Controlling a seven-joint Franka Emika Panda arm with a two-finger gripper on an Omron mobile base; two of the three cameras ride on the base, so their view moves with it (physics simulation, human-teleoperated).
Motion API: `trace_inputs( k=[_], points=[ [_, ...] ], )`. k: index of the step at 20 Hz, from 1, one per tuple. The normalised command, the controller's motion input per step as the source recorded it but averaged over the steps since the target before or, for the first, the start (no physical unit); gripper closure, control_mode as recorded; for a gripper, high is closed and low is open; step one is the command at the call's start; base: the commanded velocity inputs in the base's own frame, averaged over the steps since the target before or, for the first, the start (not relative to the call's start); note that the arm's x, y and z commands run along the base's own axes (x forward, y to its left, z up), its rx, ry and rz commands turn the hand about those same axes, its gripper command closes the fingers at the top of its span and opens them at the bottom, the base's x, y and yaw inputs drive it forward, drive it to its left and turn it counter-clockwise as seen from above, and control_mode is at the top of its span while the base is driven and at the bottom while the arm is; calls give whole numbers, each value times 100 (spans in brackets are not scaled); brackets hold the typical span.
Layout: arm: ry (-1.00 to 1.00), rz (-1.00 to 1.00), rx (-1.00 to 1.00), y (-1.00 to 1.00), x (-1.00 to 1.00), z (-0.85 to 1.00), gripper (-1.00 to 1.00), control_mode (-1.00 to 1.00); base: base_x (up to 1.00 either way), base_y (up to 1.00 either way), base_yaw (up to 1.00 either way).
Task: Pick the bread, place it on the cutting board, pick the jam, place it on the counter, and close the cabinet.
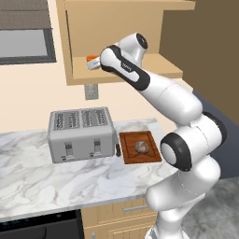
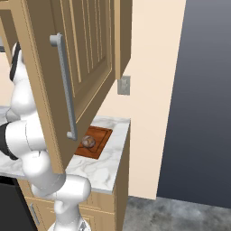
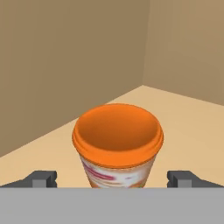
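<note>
The jam [image 3: 117, 146], an orange jar with a pale band, stands on the cabinet shelf [image 1: 158, 70]. My gripper [image 3: 117, 179] is open, its two fingertips [image 3: 43, 179] wide on either side of the jar and not touching it. From the left base view my hand reaches into the cabinet beside the jam [image 1: 92, 60]. The bread [image 1: 142, 147], a round brown-grey loaf, lies on the reddish-brown cutting board [image 1: 130, 142] on the marble counter [image 1: 56, 177]. The cabinet door [image 2: 85, 54] hangs open, with its long bar handle [image 2: 65, 85] toward the right base camera.
A silver toaster [image 1: 81, 133] stands on the counter left of the cutting board. A wall outlet [image 1: 91, 91] sits under the cabinet. The open door blocks much of the right base view. Light wooden drawers [image 1: 121, 212] run beneath the counter.
</note>
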Motion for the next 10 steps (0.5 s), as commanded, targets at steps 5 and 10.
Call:
trace_inputs(
  k=[5,10],
  points=[
    [0,1,-2,17,7,-16,-100,-100,0,0,0],
    [-1,0,0,4,13,-5,-100,-100,0,0,0]
  ],
)
